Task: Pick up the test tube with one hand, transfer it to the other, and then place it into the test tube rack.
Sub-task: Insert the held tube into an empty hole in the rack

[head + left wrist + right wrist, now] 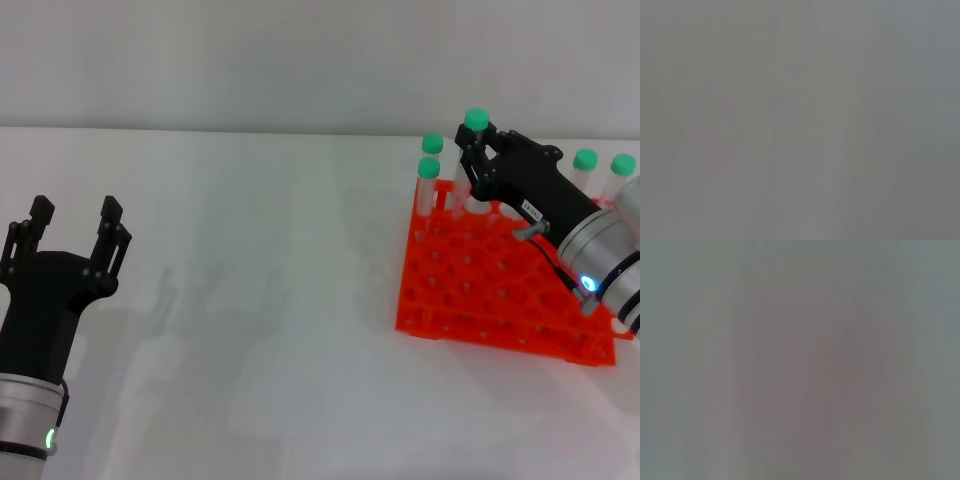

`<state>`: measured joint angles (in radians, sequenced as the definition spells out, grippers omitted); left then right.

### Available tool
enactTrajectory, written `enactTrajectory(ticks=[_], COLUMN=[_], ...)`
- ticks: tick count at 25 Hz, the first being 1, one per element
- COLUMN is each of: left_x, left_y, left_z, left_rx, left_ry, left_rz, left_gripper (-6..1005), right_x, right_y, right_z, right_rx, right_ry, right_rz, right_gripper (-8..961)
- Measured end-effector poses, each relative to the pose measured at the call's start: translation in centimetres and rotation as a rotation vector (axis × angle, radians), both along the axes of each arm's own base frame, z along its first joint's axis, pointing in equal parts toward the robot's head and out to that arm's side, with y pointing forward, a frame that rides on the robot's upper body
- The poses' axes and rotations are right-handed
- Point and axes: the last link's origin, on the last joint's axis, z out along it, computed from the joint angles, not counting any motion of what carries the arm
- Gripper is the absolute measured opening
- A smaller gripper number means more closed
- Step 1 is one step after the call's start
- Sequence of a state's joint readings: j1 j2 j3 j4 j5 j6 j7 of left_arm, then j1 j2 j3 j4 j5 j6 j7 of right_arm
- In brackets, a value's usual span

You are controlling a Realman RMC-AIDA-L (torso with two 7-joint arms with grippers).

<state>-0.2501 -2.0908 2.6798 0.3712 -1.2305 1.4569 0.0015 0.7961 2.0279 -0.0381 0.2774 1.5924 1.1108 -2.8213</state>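
In the head view my right gripper [476, 142] reaches over the back left part of the orange-red test tube rack [470, 300]. Its black fingers are shut on a clear test tube [476, 119] just below the green cap, and this cap stands higher than the neighbouring ones. The tube's lower part shows below the fingers. My left gripper [75, 215] hovers at the left, far from the rack, open with nothing between its fingers. Both wrist views show only a featureless grey blur.
Two green-capped tubes [431, 145] [429, 168] stand at the rack's back left corner. Two more [585, 158] [622, 164] stand at the back right, behind my right arm. The white table [260, 300] stretches between the two grippers.
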Motion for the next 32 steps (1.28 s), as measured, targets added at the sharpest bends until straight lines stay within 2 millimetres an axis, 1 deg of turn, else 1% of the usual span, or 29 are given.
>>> enactTrajectory(ticks=[18, 32], left_x=[0.0, 0.1], left_y=[0.3, 0.8], left_z=[0.1, 0.1], left_rx=[0.001, -0.011], left_ry=[0.011, -0.002], left_rz=[-0.007, -0.013], left_gripper=[734, 734], right_x=[0.3, 1.7], right_y=[0.1, -1.1], right_z=[-0.3, -0.4], right_rx=[-0.003, -0.006], right_ry=[-0.026, -0.013], right_rz=[-0.026, -0.054], right_gripper=[198, 197])
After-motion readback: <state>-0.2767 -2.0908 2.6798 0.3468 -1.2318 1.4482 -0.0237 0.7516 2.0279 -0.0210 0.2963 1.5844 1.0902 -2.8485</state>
